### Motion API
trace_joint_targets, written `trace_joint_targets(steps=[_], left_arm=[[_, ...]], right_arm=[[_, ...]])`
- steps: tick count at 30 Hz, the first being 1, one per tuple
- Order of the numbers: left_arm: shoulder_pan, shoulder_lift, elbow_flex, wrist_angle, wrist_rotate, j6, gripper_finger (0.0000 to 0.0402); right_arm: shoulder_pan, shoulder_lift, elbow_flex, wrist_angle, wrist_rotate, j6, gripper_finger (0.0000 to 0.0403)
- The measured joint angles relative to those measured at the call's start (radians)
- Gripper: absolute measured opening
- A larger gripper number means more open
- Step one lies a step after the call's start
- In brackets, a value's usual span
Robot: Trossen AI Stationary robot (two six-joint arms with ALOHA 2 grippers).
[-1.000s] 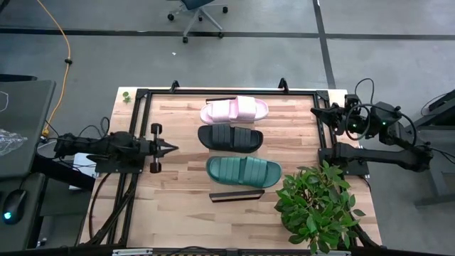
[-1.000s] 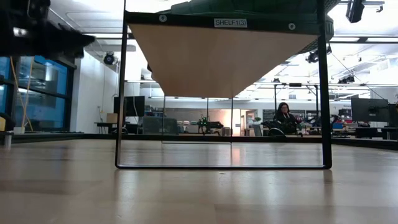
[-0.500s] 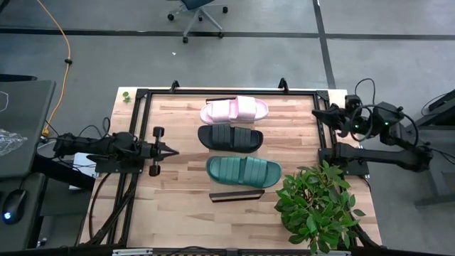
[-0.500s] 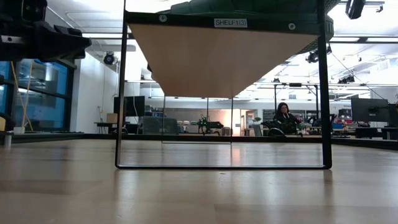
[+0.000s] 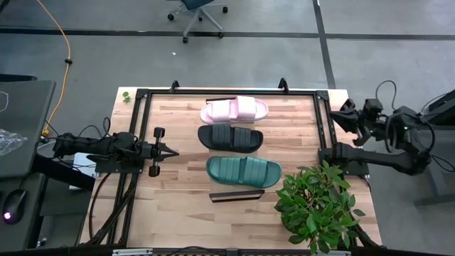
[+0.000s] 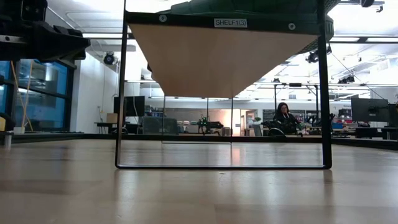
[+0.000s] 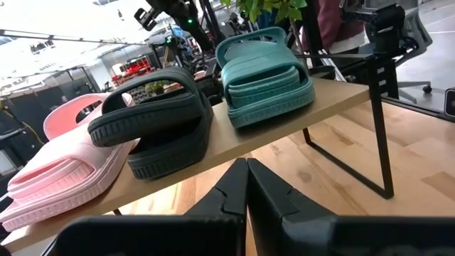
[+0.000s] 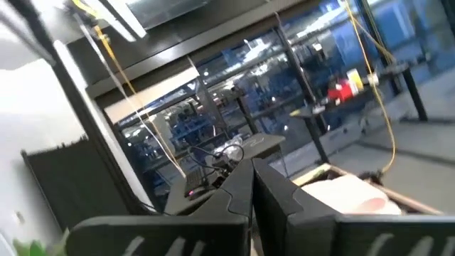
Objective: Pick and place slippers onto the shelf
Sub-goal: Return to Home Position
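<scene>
Three slippers stand side by side on the shelf (image 7: 341, 89), soles down on its light wood board. In the high view the pale pink slipper (image 5: 234, 109) is farthest, the black slipper (image 5: 229, 137) is in the middle and the teal slipper (image 5: 244, 171) is nearest. The left wrist view shows the pink slipper (image 7: 64, 171), the black slipper (image 7: 153, 128) and the teal slipper (image 7: 266, 78). My left gripper (image 5: 173, 149) is shut and empty, left of the shelf and pointing at it. My right gripper (image 5: 337, 111) is shut and empty, out at the table's far right corner.
A leafy potted plant (image 5: 316, 206) fills the near right corner of the table. A black metal frame (image 5: 138, 99) runs around the tabletop. The low view looks under the shelf frame (image 6: 121, 93); a person (image 6: 286, 115) sits far off in the room.
My right gripper has drawn back from the shelf toward the table's right edge and risen. My left gripper has turned slightly about its wrist while staying in place. The slippers have not moved.
</scene>
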Motion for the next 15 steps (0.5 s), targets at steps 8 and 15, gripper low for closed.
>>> trace_joint_targets(steps=[8,15], left_arm=[[0.0,0.0,0.0,0.0,0.0,0.0,0.0001],[0.0,0.0,0.0,0.0,0.0,0.0,0.0001]], right_arm=[[0.0,-0.081,-0.078,0.031,-0.032,-0.109,0.0],[0.0,-0.123,-0.276,0.349,-0.105,-0.085,0.0]])
